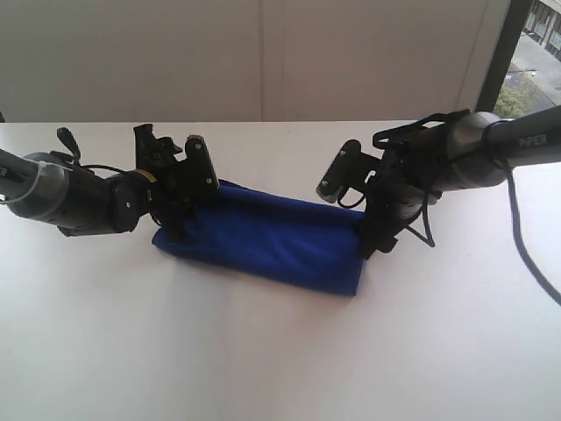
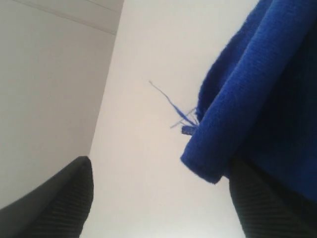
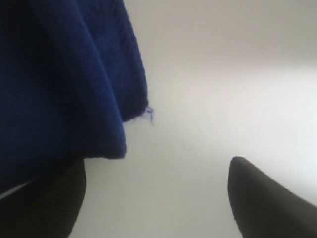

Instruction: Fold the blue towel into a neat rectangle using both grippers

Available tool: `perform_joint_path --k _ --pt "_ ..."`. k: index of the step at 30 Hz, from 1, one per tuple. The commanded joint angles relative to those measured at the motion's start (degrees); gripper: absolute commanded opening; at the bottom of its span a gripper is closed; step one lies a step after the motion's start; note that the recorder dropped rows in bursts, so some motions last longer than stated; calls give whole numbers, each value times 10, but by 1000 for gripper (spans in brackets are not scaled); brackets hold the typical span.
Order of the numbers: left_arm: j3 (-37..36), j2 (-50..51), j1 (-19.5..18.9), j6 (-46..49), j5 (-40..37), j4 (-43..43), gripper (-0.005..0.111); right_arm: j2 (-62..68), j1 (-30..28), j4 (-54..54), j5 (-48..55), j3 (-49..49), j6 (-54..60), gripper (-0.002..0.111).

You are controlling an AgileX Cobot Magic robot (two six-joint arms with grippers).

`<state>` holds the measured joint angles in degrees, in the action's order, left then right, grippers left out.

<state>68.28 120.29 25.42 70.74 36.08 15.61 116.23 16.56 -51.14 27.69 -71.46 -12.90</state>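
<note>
- While both arms reach low over the work surface, I find the blue towel (image 1: 272, 237) folded into a long band across the middle of the white table (image 1: 263, 360).
- The left gripper (image 1: 175, 230) stands at the towel's left end and the right gripper (image 1: 375, 247) at its right end, each with its tips above the cloth.
- In the left wrist view the jaws are spread wide, with bare table between them. One finger (image 2: 54, 208) is clear of the cloth, and the other is in front of the towel's hem. I see nothing pinched.
- In the right wrist view the jaws are likewise spread wide. One finger (image 3: 267, 198) is over bare table, and the other is above the towel's edge. Again I see nothing pinched.
- Loose blue threads (image 2: 173, 106) trail from the towel's corner onto the table.
- White lettering (image 1: 532, 140) on the right arm (image 1: 473, 145) reads "PIPER", as far as I can make out.
- The table is plain, matt and evenly lit.
- A pale panelled wall (image 1: 263, 53) stands behind it. A dark-framed window (image 1: 530, 61) at the upper right shows greenery and a building outside.
</note>
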Motion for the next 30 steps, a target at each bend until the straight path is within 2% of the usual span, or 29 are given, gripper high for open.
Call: perform_joint_path --k 1,8,12,15,17,19,20,22,25,28,30 --pt "-3 -35 0 -1 -33 9 79 -42 0 13 -5 1 -8 74" --pt "-3 -52 0 -3 -52 9 78 -76 0 13 -4 1 -12 74" --pt "-3 -59 0 -3 -97 20 78 -77 0 33 14 1 -14 74" --pt "-3 -81 0 1 -103 68 78 -86 0 99 21 1 -4 69" --pt "-3 -104 0 1 -104 120 78 -96 0 157 19 1 46 63" --pt "-3 -131 0 1 -133 191 76 -113 0 261 14 1 149 53" --pt "-3 -145 0 2 -161 226 71 -120 0 322 14 1 197 48" --pt "-3 -164 -4 16 -238 260 52 -135 0 453 14 1 318 32" --pt "-2 -169 -7 31 -357 257 -1 -136 0 619 63 -12 487 3" --pt "-2 -153 -7 36 -400 256 0 -108 0 706 115 -37 562 0" --pt "-2 -133 -7 36 -404 259 0 -83 0 711 113 -48 564 0"
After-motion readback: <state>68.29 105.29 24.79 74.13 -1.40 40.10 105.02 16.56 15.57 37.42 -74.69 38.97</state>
